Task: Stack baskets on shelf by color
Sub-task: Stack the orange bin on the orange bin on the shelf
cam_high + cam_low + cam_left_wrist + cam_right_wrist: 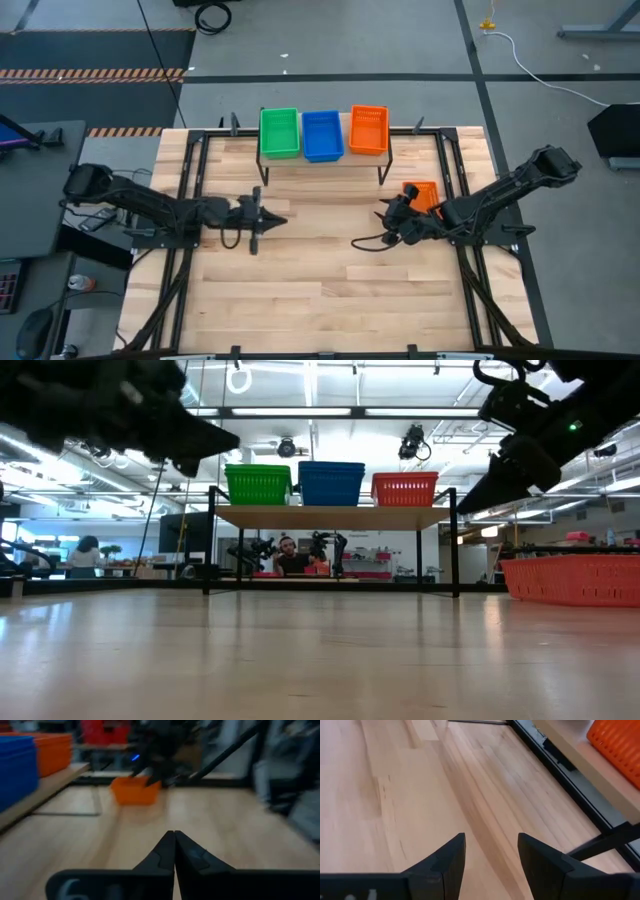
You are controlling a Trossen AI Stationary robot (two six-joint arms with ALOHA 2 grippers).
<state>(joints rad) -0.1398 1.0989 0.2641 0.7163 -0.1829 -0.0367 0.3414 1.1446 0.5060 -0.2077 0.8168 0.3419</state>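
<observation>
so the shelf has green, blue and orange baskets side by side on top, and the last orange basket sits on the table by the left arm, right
Not quite. The loose orange basket sits on the table by the right arm, near the right pincer, as the high view shows. The rest holds: green, blue and orange baskets stand side by side on the shelf.

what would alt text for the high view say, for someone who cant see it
Seen from above, a green basket, a blue basket and an orange basket sit in a row on the shelf. Another orange basket sits on the table by the open right gripper, facing the shut left gripper.
</observation>
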